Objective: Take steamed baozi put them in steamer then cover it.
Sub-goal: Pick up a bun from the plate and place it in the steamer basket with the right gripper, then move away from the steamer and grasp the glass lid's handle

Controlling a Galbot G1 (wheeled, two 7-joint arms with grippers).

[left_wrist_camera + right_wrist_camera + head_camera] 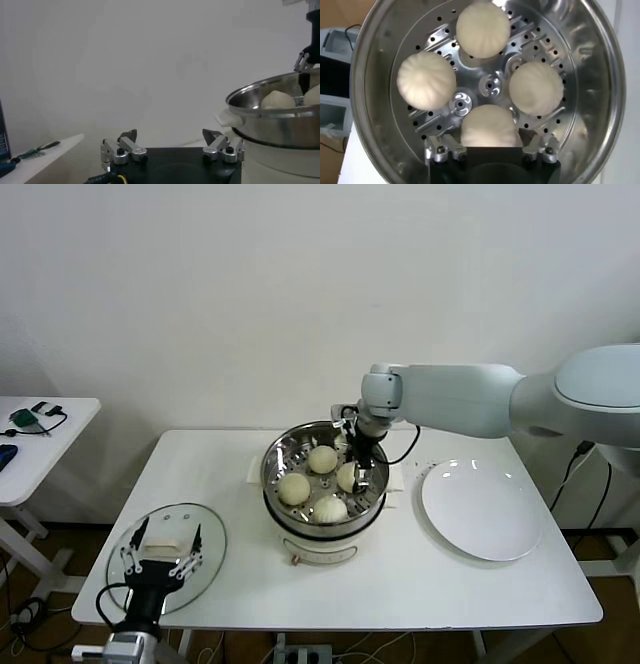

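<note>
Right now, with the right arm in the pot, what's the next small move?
Probably lift the right gripper straight up out of the steamer. All four baozi sit on the tray, its open fingers flank the last one, and the cover lies on the table under the left gripper.

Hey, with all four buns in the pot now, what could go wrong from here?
The right pincer straddles the last baozi inside the steamer; lifting out carelessly might drag it or nudge its neighbours. The glass cover lies near the table's front-left edge under the open left pincer, so a poor grasp might slide it off.
</note>
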